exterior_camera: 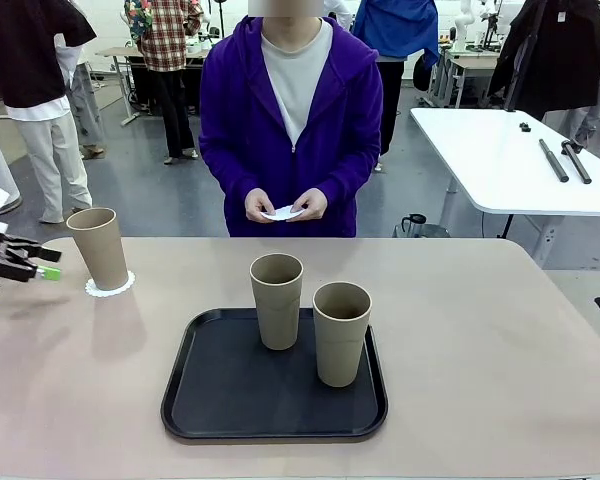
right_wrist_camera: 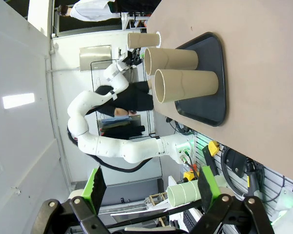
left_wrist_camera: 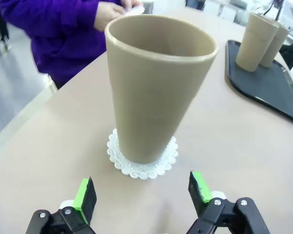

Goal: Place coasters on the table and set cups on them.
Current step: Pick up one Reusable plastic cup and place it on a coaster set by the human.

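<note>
One tan cup (exterior_camera: 98, 247) stands upright on a white scalloped coaster (exterior_camera: 110, 286) at the table's far left. In the left wrist view that cup (left_wrist_camera: 158, 87) and its coaster (left_wrist_camera: 142, 161) lie just ahead of my left gripper (left_wrist_camera: 142, 192), which is open and apart from them. From the front, the left gripper (exterior_camera: 25, 262) hovers left of the cup. Two more cups (exterior_camera: 277, 300) (exterior_camera: 341, 332) stand on the black tray (exterior_camera: 210, 400). The person holds white coasters (exterior_camera: 283, 212) in both hands. My right gripper (right_wrist_camera: 150, 187) is open and empty, off the table's side.
The beige table (exterior_camera: 480, 350) has bare room to the right of the tray and in front of the person. A white table with black rods (exterior_camera: 560, 160) stands behind at the right. My left arm (right_wrist_camera: 112, 97) shows far off in the right wrist view.
</note>
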You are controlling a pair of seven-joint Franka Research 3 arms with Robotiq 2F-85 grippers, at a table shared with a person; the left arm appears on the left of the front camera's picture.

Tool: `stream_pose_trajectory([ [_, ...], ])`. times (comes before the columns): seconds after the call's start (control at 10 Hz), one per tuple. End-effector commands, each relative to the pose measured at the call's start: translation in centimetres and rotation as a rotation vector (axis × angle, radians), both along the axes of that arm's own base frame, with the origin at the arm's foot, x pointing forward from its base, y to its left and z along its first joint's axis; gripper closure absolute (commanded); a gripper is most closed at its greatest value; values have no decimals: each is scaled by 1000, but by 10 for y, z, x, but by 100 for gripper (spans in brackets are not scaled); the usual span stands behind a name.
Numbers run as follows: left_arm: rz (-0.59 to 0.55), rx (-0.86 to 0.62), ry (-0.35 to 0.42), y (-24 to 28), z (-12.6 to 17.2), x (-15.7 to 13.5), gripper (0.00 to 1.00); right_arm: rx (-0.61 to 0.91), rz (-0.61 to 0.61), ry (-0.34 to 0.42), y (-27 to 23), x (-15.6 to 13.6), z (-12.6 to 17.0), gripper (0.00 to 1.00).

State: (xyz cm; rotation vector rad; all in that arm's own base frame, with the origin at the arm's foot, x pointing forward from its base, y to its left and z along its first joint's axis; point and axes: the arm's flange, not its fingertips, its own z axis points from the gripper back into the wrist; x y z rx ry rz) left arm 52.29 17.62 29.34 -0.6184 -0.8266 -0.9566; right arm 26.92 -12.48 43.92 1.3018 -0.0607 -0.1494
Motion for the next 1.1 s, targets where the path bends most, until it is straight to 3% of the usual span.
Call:
stream_pose_trajectory([
  [0.0,24,166,212,-43,73,-42,0,6,-1,-1,1,0,1,0],
  [0.2,7,277,309,-65,137,-66,0,6,-1,-1,1,0,1,0],
  [0.5,80,453,406,-104,199,-87,0,6,-1,-1,1,0,1,0],
  [0.8,191,607,406,-136,230,-101,0,6,-1,-1,1,0,1,0],
  [1.0,258,630,388,-148,243,-105,0,6,-1,-1,1,0,1,0],
])
